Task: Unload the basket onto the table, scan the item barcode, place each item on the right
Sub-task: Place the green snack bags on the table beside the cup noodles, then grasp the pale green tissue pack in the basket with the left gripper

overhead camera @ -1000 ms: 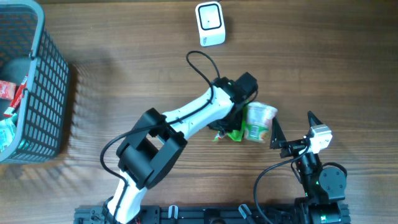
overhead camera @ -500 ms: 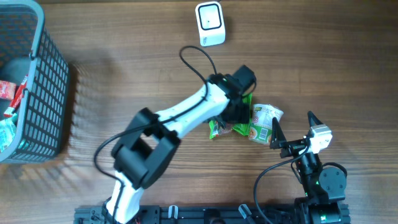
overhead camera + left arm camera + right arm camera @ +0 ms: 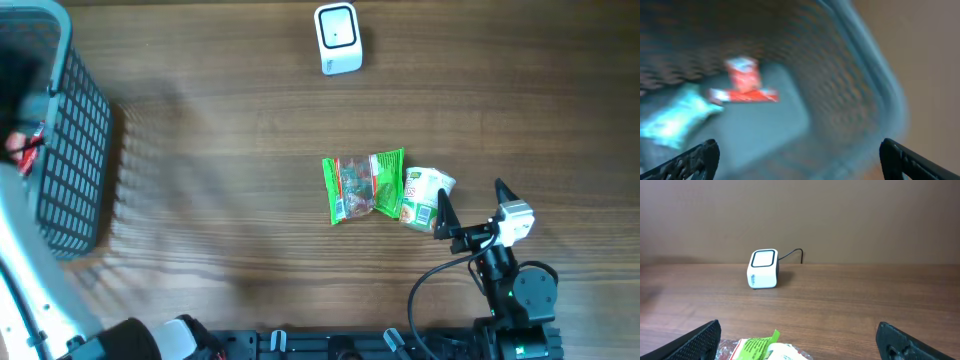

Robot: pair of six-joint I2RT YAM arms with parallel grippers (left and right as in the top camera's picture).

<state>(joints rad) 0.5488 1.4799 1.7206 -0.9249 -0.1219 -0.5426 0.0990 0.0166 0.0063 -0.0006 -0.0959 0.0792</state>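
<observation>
Left gripper (image 3: 799, 147): over the basket (image 3: 75, 150), jaws wide apart, nothing between them. The wrist view is heavily motion-blurred. Left arm (image 3: 15, 270) shows overhead as a white smear along the basket's near-left side.

Basket contents, below the left gripper:
- Red pack (image 3: 743, 80) is ahead, toward its left finger.
- Pale blue pack (image 3: 674, 117) is further left, just above that fingertip in the frame.
- Both lie on the basket floor, labels unreadable.
- The basket rim runs ahead-right of the gripper.
- Can't tell if there's anything else in there, as the arm covers most of it from overhead.

Scanner (image 3: 337, 38): white box with a dark-rimmed window, upright on the table (image 3: 220, 130), cable out the back. It is ahead and left of the right gripper (image 3: 468, 192), well apart from it.

Packet (image 3: 362, 187): green with a clear middle, flat on the table. It is left of the right gripper, outside its jaws.

Cup (image 3: 426, 197): white-green, on its side, up against the packet's right end. It is well below the right gripper's left finger. In the right wrist view packet and cup only peek in at the bottom edge, nearer the left finger.

Right gripper: jaws fully apart, empty, well above the table, pointing toward the scanner side.
</observation>
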